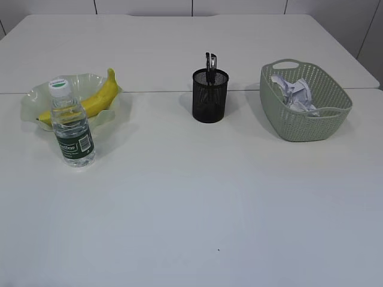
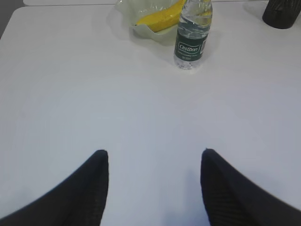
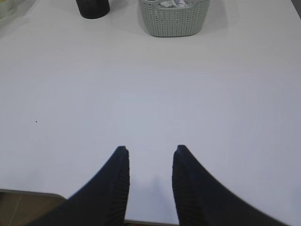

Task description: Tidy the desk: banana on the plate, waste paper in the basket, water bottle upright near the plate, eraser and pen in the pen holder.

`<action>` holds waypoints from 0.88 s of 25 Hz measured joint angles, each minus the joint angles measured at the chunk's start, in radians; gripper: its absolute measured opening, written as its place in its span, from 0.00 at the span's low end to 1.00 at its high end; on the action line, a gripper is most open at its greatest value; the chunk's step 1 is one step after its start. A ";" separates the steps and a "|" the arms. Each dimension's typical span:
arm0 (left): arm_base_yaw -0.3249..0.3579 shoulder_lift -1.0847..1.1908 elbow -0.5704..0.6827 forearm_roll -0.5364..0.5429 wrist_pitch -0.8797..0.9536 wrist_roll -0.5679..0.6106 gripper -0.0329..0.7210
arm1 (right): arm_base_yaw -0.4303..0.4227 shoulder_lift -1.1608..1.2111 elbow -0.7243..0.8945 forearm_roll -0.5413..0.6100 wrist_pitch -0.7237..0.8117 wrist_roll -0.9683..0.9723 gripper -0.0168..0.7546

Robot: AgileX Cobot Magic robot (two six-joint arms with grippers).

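We see the left gripper (image 2: 154, 157) with jaws wide apart over bare white table (image 1: 197, 203), and the right gripper (image 3: 150, 153) parted and empty. Beyond stand the clear plastic water bottle (image 1: 70, 124) upright beside the pale plate (image 1: 33, 101) holding the yellow banana (image 1: 96, 100), the black mesh pen holder (image 1: 210, 95), and the green woven basket (image 1: 314, 119) containing crumpled paper (image 1: 296, 92).

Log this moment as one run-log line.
banana: on plate | bottle: upright by plate | paper: in basket | pen: in holder | eraser: unseen | left gripper: open, empty | right gripper: open, empty
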 joint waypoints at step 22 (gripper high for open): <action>0.079 0.000 0.000 -0.006 -0.003 0.000 0.61 | -0.147 -0.017 0.000 0.006 -0.001 0.000 0.33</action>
